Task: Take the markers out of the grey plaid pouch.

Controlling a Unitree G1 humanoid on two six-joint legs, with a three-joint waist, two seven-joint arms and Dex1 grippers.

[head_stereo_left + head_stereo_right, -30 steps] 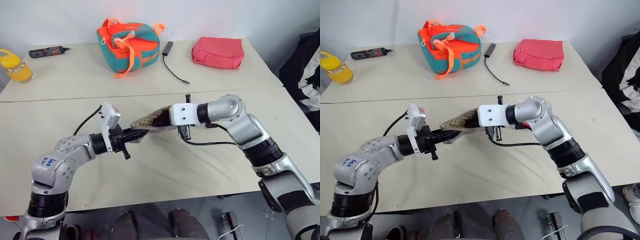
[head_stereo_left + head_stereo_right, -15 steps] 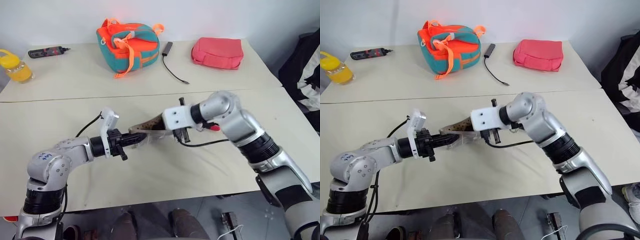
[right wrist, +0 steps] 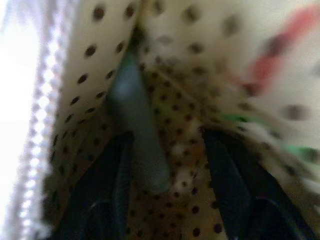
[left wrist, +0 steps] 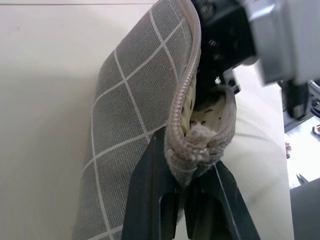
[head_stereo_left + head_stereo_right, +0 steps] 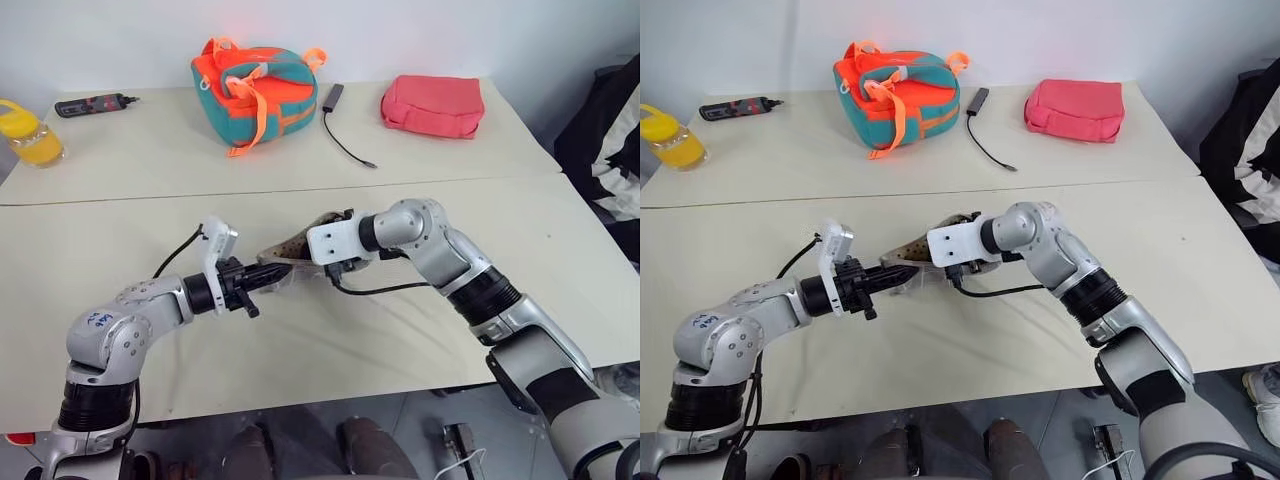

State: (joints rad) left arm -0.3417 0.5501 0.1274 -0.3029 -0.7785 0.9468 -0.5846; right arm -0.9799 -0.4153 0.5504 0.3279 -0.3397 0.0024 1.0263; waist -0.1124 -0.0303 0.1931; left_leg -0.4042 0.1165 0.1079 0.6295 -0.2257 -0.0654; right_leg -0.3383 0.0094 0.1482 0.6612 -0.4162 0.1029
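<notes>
Lots of random stuff along the far edge of the surface. The far left corner has a yellow bottle with a yellow cap, and just beside it lies a black-and-red pen-like tool. Around the middle of the far edge sits a teal-and-orange bag with orange straps. Next to that is a small dark adapter trailing a thin black cable toward the near side. A pink padded pouch lies flat toward the far right corner.
</notes>
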